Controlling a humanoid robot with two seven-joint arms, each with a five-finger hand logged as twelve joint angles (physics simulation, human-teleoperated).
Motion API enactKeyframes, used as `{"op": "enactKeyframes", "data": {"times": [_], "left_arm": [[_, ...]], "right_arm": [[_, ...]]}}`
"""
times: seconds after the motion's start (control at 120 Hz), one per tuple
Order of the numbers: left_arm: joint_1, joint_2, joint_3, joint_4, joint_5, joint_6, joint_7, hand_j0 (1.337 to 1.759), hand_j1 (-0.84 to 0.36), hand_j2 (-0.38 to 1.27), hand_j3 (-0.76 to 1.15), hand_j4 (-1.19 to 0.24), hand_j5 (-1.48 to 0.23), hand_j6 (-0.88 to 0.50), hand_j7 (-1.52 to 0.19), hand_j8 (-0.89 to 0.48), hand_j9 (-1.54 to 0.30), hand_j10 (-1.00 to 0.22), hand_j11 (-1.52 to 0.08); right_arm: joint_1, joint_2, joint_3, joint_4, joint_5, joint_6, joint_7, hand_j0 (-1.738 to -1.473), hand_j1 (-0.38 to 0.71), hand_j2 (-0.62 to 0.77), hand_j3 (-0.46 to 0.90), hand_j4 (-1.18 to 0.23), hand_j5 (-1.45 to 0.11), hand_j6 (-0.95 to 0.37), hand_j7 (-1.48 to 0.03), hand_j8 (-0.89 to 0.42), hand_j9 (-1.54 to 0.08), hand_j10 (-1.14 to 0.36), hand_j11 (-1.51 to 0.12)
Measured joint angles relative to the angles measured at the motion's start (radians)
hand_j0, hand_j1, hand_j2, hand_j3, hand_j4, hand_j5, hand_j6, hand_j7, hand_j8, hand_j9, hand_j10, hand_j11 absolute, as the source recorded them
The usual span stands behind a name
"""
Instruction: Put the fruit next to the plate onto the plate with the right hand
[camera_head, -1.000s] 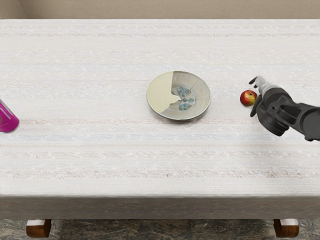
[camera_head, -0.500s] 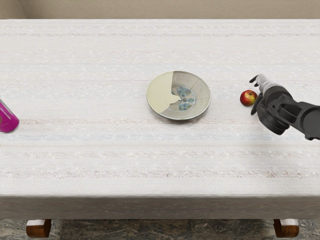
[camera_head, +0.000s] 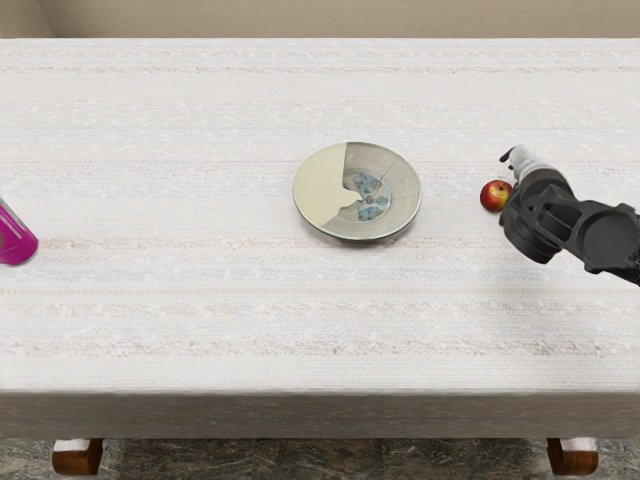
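- Head view: my right hand is over the right end of the worktop, reaching in from the right edge.
- The apple is red with a yellowish patch. It sits on the worktop just left of my right hand.
- Apple to hand: touching or a hair apart, can't tell which from this angle.
- State of my fingers: cannot tell whether open or closed. The dark back of the hand faces the camera and covers most of them. One pale tip pokes out on the far side.
- The apple is not on the plate. The plate is at the worktop's centre, well to the left of the apple.
- Plate is round and shallow: cream on its left part, grey elsewhere, blue marks in the middle.
- A pink object sits at the far-left edge, cut off by the frame, well apart from the plate.
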Motion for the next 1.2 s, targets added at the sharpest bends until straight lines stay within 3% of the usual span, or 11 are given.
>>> {"op": "enactKeyframes", "data": {"times": [0.142,0.333,0.375,0.442,0.625,0.783,0.942,0.958,1.067,1.083,1.2], "left_arm": [[0.001,0.000,0.000,0.001,0.000,0.000,0.000,1.658,0.35,0.00,0.00,0.00,0.00,0.00,0.00,0.00,0.00,0.00,0.00],[0.001,0.000,0.000,0.000,0.000,0.000,0.000,1.658,0.35,0.00,0.00,0.00,0.00,0.00,0.00,0.00,0.00,0.00,0.00],[0.002,0.000,0.000,0.000,0.000,0.000,0.000,1.658,0.35,0.00,0.00,0.00,0.00,0.00,0.00,0.00,0.00,0.00,0.00],[0.002,0.000,0.000,0.000,0.000,0.000,0.000,1.658,0.35,0.00,0.00,0.00,0.00,0.00,0.00,0.00,0.00,0.00,0.00],[0.005,0.000,0.000,0.000,0.000,0.000,0.000,1.658,0.35,0.00,0.00,0.00,0.00,0.00,0.00,0.00,0.00,0.00,0.00],[0.009,0.000,0.001,0.001,0.000,0.000,0.000,1.658,0.35,0.00,0.00,0.00,0.00,0.00,0.00,0.00,0.00,0.00,0.00],[0.026,0.000,0.000,0.001,0.000,0.000,0.000,1.658,0.35,0.00,0.00,0.00,0.00,0.00,0.00,0.00,0.00,0.00,0.00],[0.026,0.000,0.000,0.001,0.000,0.000,0.000,1.658,0.35,0.00,0.00,0.00,0.00,0.00,0.00,0.00,0.00,0.00,0.00],[0.026,0.000,0.000,0.001,0.000,0.000,0.000,1.658,0.35,0.00,0.00,0.00,0.00,0.00,0.00,0.00,0.00,0.00,0.00],[0.026,0.000,0.000,0.001,0.000,0.000,0.000,1.658,0.35,0.00,0.00,0.00,0.00,0.00,0.00,0.00,0.00,0.00,0.00],[0.026,0.000,0.001,0.000,0.000,0.000,0.000,1.658,0.35,0.00,0.00,0.00,0.00,0.00,0.00,0.00,0.00,0.00,0.00]], "right_arm": [[-0.002,0.012,-0.001,-0.006,-0.002,0.000,-0.001,-1.672,-0.05,-0.18,0.14,-0.27,-0.34,-0.27,-0.34,-0.27,-0.34,-0.27,-0.33],[-0.005,0.016,-0.002,-0.009,-0.004,0.000,-0.003,-1.674,-0.11,-0.33,0.17,-0.27,-0.34,-0.27,-0.34,-0.28,-0.33,-0.28,-0.32],[-0.005,0.017,-0.002,-0.009,-0.004,0.000,-0.003,-1.675,-0.11,-0.32,0.08,-0.27,-0.34,-0.27,-0.34,-0.28,-0.33,-0.28,-0.32],[-0.006,0.023,-0.002,-0.015,-0.005,0.000,-0.004,-1.678,-0.11,-0.38,0.20,-0.28,-0.35,-0.28,-0.36,-0.29,-0.34,-0.30,-0.33],[-0.006,0.039,-0.003,-0.033,-0.006,-0.001,-0.006,-1.688,-0.13,-0.48,0.25,-0.32,-0.39,-0.31,-0.40,-0.34,-0.37,-0.34,-0.36],[-0.005,0.044,-0.002,-0.036,-0.005,-0.001,-0.006,-1.670,-0.11,-0.41,0.04,-0.33,-0.41,-0.32,-0.42,-0.35,-0.39,-0.35,-0.38],[-0.002,0.060,-0.005,-0.038,-0.008,-0.001,-0.012,-1.737,-0.08,-0.45,0.15,-0.35,-0.42,-0.34,-0.43,-0.38,-0.38,-0.39,-0.37],[-0.002,0.062,-0.005,-0.038,-0.008,-0.001,-0.012,-1.695,-0.07,-0.44,0.03,-0.36,-0.43,-0.34,-0.44,-0.38,-0.39,-0.40,-0.38],[-0.003,0.066,-0.005,-0.038,-0.007,-0.003,-0.012,-1.709,0.01,-0.42,0.16,-0.42,-0.51,-0.41,-0.53,-0.43,-0.46,-0.46,-0.46],[-0.004,0.066,-0.005,-0.038,-0.007,-0.003,-0.011,-1.683,0.03,-0.42,0.09,-0.43,-0.52,-0.42,-0.54,-0.42,-0.48,-0.47,-0.47],[-0.004,0.067,-0.004,-0.038,-0.004,-0.005,-0.010,-1.690,0.06,-0.39,0.13,-0.48,-0.58,-0.46,-0.60,-0.39,-0.53,-0.49,-0.51]]}}
